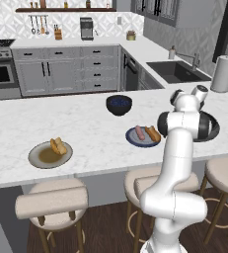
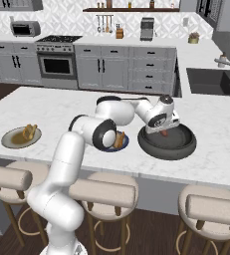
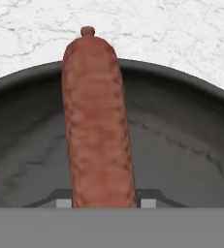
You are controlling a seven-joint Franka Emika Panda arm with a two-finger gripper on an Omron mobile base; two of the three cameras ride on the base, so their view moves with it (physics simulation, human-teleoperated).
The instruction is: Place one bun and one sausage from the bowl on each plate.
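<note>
Brown sausage (image 3: 99, 121) sits pinched in the claw (image 3: 104, 201) over the big dark bowl (image 2: 167, 143), just beside the small plate (image 1: 135, 138) holding a bun (image 1: 153, 133).

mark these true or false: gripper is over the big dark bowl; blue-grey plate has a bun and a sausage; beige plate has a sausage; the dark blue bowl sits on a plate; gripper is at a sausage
1. The gripper is over the wide dark bowl. True.
2. The blue-grey plate has a bun and a sausage. True.
3. The beige plate has a sausage. False: only a bun lies on it.
4. The dark blue bowl sits on a plate. False: it stands on the counter.
5. A sausage sits between the gripper's fingertips. True.
</note>
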